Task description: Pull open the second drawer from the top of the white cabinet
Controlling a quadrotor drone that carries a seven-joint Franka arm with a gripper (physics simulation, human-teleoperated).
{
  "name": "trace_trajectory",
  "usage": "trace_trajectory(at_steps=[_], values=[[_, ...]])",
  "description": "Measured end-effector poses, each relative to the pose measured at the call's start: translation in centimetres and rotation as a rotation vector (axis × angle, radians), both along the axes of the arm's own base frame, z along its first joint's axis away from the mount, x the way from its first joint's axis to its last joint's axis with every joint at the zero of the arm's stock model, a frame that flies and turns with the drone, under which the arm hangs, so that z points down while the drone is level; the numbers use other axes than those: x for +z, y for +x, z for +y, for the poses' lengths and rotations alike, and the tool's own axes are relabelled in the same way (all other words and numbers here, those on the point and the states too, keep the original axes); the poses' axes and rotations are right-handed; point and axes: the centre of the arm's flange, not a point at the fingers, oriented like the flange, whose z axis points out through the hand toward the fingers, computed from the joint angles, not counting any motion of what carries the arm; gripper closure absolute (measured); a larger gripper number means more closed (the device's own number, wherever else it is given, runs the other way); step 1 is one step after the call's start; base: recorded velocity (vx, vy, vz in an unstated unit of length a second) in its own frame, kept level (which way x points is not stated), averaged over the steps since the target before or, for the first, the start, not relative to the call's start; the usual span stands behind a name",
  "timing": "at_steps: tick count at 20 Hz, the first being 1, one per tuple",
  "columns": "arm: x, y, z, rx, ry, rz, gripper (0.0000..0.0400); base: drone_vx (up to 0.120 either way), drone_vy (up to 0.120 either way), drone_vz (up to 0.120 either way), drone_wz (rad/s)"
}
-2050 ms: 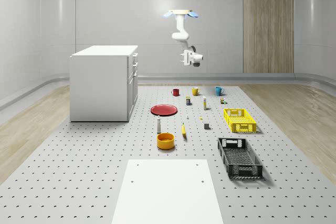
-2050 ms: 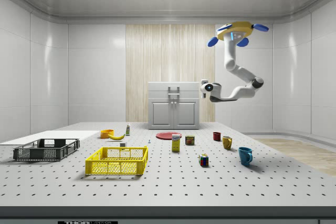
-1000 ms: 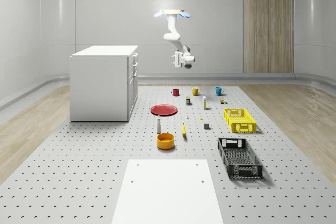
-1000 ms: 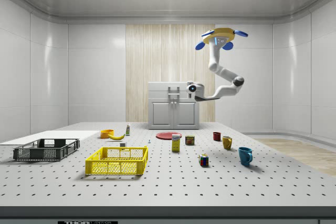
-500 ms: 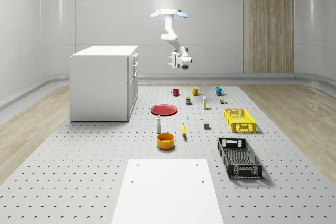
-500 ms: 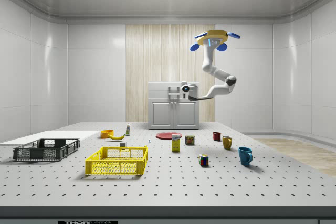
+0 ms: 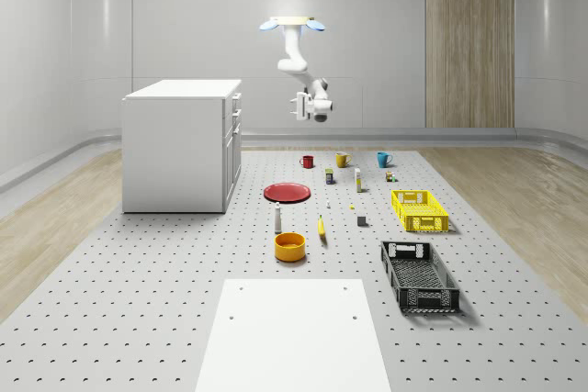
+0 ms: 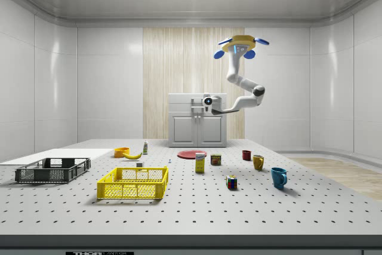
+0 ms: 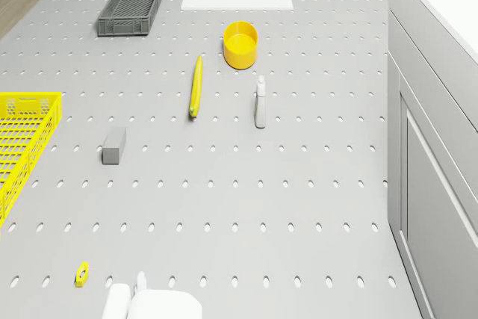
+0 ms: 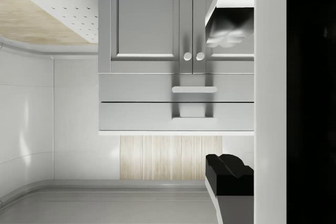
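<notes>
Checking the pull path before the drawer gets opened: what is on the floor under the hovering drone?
Under the drone and gripper, out from the cabinet, sit a red plate and a red mug. The plate's underside is covered.

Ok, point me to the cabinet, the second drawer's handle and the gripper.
cabinet (image 7: 175, 149), whole-scene view, on its side wall.
second drawer's handle (image 10: 194, 89), wrist view, on the middle of the bar.
gripper (image 7: 299, 105), whole-scene view, at the arm's tip, in the air apart from the cabinet front.
</notes>
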Motion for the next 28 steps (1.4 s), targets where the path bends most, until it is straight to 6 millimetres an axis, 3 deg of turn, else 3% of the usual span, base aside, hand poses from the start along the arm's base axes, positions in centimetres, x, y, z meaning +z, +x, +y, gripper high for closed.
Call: trace_trajectory(at_steps=[17, 28], values=[[0.0, 0.0, 0.1, 0.0, 0.0, 0.0, 0.01, 0.005, -0.113, 0.0, 0.0], [0.0, 0.0, 4.3, 0.0, 0.0, 0.0, 0.01, 0.0, 0.0, 0.0, 0.0]])
